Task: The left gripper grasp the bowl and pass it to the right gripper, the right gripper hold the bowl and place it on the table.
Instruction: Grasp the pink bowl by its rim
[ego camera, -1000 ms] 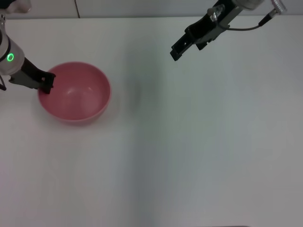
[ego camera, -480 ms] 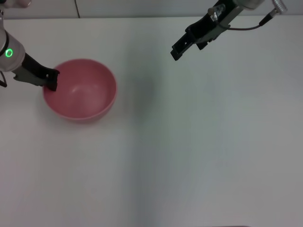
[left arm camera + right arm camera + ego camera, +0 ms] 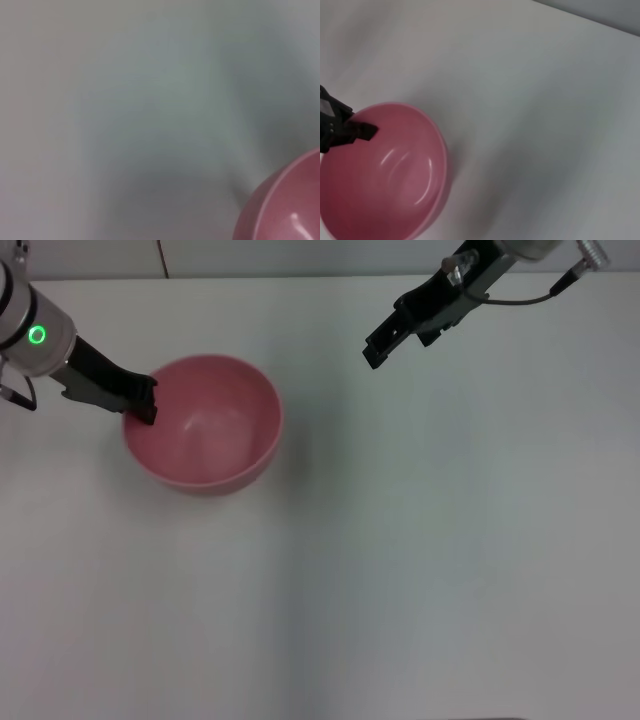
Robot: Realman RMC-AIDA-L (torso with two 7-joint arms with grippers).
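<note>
Left gripper (image 3: 143, 400) clamps the bowl (image 3: 205, 425) by its left rim, holding it over the counter (image 3: 420, 540). Right gripper (image 3: 376, 348) hangs well apart at the far right, jaws parted.

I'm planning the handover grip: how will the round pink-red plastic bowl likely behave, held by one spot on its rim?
The round pink-red plastic bowl probably stays stiff: its rim looks evenly round where the left gripper pinches it. It seems light for its size, hanging from that single pinch. Its smooth, glossy wall may be slippery, so it could tilt or swivel between the fingers.
</note>
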